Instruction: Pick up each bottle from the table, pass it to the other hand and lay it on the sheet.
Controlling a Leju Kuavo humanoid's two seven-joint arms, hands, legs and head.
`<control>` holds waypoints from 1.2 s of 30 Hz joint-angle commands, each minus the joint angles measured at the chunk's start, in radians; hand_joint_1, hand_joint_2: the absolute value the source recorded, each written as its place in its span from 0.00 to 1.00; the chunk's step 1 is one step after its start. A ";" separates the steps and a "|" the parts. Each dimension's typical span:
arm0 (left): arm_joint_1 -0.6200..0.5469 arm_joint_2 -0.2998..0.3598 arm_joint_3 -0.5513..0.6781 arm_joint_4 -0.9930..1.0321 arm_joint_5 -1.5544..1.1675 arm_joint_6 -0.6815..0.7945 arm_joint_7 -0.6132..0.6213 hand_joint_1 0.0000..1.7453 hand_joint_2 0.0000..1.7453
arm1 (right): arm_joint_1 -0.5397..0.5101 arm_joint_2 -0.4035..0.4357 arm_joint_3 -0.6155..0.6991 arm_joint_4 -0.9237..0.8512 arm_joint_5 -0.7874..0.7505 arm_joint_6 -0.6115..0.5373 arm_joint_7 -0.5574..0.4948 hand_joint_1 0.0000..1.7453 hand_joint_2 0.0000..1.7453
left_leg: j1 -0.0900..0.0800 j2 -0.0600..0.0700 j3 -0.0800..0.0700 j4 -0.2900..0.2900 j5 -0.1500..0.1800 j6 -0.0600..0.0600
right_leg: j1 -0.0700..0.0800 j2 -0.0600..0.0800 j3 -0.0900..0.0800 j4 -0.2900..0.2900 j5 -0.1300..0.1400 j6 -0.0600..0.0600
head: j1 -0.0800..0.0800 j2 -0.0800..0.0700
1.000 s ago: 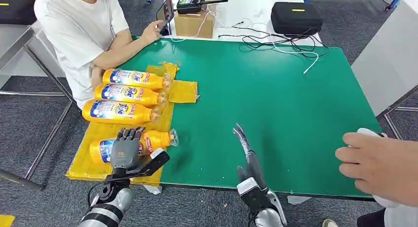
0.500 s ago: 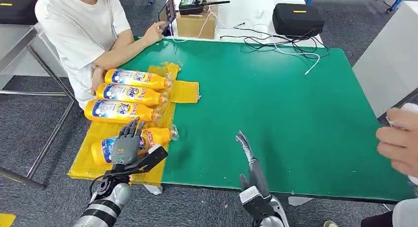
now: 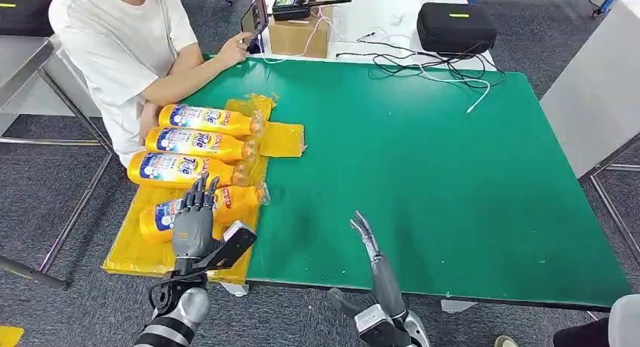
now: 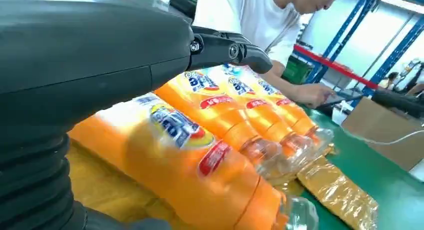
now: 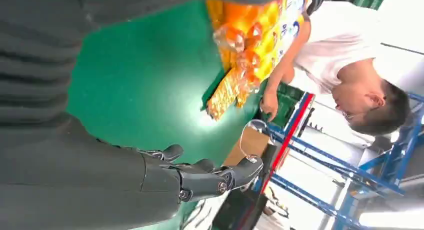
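Note:
Four orange bottles lie side by side on the yellow sheet (image 3: 136,249) at the table's left end. The nearest bottle (image 3: 235,200) lies under my left hand (image 3: 192,226), whose fingers (image 4: 235,50) stretch straight out above it without gripping; the same bottle (image 4: 190,165) shows close up in the left wrist view. Beyond it lie the other three bottles (image 3: 181,168), (image 3: 198,144), (image 3: 207,121). My right hand (image 3: 376,260) hovers over the table's front edge near the middle, fingers (image 5: 210,177) extended and holding nothing.
A person in a white shirt (image 3: 121,45) sits at the far left holding a phone (image 3: 253,19). A cardboard box (image 3: 298,34), a black case (image 3: 456,26) and cables (image 3: 438,68) lie behind the green table (image 3: 453,173). A sleeve (image 3: 623,320) shows at the lower right corner.
My left hand's fingers have straightened above the nearest bottle, which now lies closer to the others. My right hand drew back slightly. The person's hand at the right has withdrawn.

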 commanded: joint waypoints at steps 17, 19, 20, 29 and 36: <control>0.116 -0.114 -0.095 -0.179 0.909 -0.181 -0.392 0.00 1.00 | -0.117 0.085 0.103 0.019 -0.264 -0.273 -0.001 0.00 0.00 | 0.001 0.001 -0.003 0.001 -0.001 -0.002 | 0.001 0.000 -0.004 0.002 -0.001 -0.002 | 0.000 0.000; 0.116 -0.114 -0.095 -0.179 0.909 -0.181 -0.392 0.00 1.00 | -0.117 0.085 0.103 0.019 -0.264 -0.273 -0.001 0.00 0.00 | 0.001 -0.001 -0.003 0.000 0.001 -0.001 | 0.001 -0.002 -0.002 0.000 0.000 -0.002 | 0.000 0.000; 0.104 -0.123 -0.079 -0.146 0.978 -0.168 -0.393 0.00 1.00 | -0.120 0.068 0.119 0.008 -0.251 -0.249 -0.001 0.00 0.00 | 0.001 0.001 -0.003 0.000 0.000 -0.001 | 0.001 0.000 -0.002 0.000 0.000 -0.001 | 0.000 0.000; 0.175 -0.092 -0.127 -0.150 1.096 -0.186 -0.418 0.00 1.00 | -0.137 0.071 0.171 0.027 -0.214 -0.343 -0.001 0.00 1.00 | 0.001 0.003 0.000 -0.001 -0.001 -0.002 | 0.001 0.002 0.000 -0.001 -0.001 -0.003 | 0.000 0.000; 0.126 -0.143 -0.108 0.021 0.948 -0.101 -0.418 0.00 1.00 | -0.183 0.096 0.143 0.109 -0.272 -0.373 0.001 0.00 1.00 | 0.000 0.001 -0.002 -0.001 0.001 -0.001 | 0.001 0.000 -0.001 -0.002 0.001 -0.002 | 0.000 0.000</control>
